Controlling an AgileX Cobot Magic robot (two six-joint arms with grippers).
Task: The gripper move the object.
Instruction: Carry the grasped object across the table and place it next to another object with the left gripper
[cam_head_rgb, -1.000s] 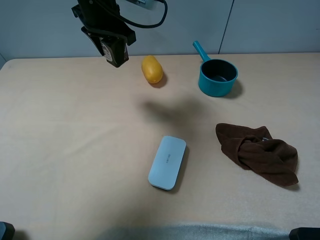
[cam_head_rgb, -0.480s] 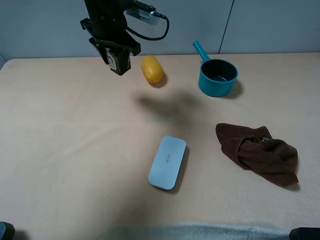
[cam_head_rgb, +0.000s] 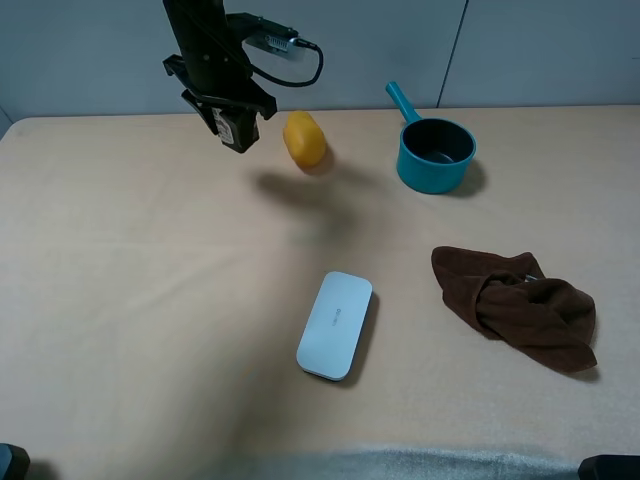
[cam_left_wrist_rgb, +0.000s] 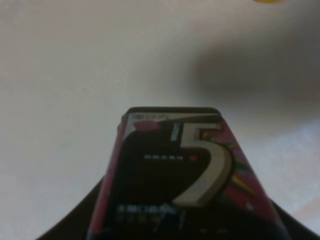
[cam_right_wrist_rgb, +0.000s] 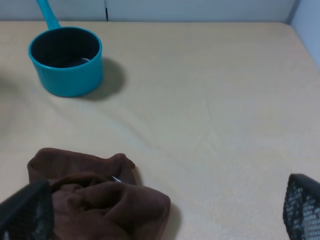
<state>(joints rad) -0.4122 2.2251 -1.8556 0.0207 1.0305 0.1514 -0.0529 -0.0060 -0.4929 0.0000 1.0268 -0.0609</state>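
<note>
Above the far edge of the table (cam_head_rgb: 120, 300), left of its middle, the left claw (cam_head_rgb: 233, 115) holds a small black box (cam_left_wrist_rgb: 182, 175) clear of the surface. Its fingers are closed on the box's sides, and the red-and-white label with a large 5 faces the wrist camera. The box hangs between the fingertips, its end sticking out past them, just beside a yellow fruit (cam_head_rgb: 304, 138) that lies by the same edge. This looks like the carrying step; the next move likely calls for lowering the box onto bare table, clear of the fruit, and letting go only once it rests flat. The right claw (cam_right_wrist_rgb: 162, 210), by the near right corner, has its fingers wide apart with nothing between them.
</note>
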